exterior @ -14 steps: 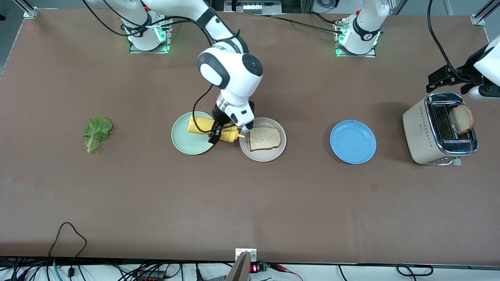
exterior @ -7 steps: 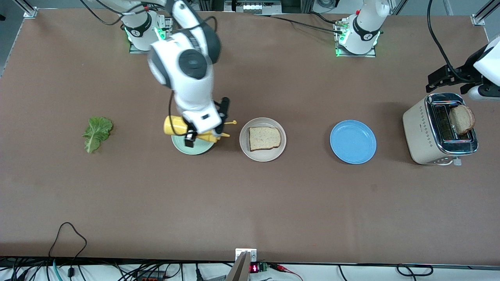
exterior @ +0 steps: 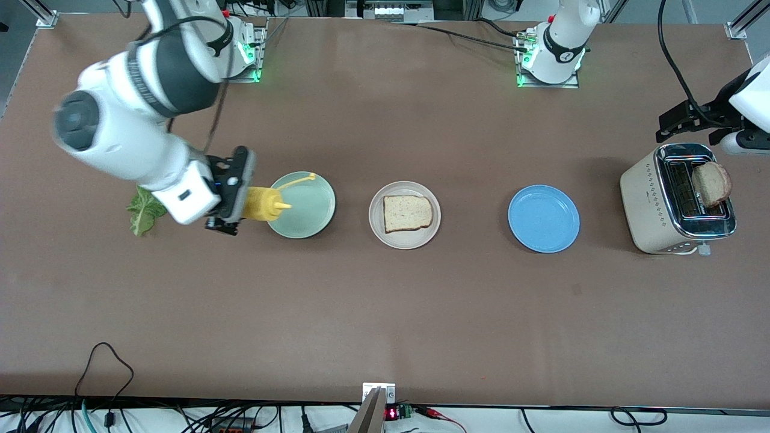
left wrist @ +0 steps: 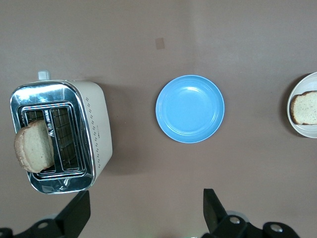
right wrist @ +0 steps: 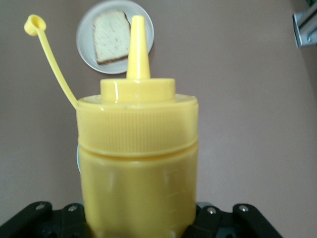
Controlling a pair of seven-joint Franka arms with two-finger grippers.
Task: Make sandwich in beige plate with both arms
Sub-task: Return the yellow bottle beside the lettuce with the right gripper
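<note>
One toast slice lies on the beige plate at the table's middle. A second slice stands up out of the toaster at the left arm's end. The lettuce leaf lies at the right arm's end, partly hidden by the right hand. My right gripper is shut on the yellow squeeze bottle, held sideways with its uncapped nozzle over the mint-green plate's rim. The right wrist view shows the bottle pointing toward the beige plate. My left gripper hangs open and empty beside the toaster.
A blue plate sits between the beige plate and the toaster. The bottle's cap dangles on its strap over the mint-green plate. Cables run along the table's front edge.
The right arm has swung the bottle away from the beige plate's edge, across the mint-green plate, toward the lettuce. The left arm has not moved.
</note>
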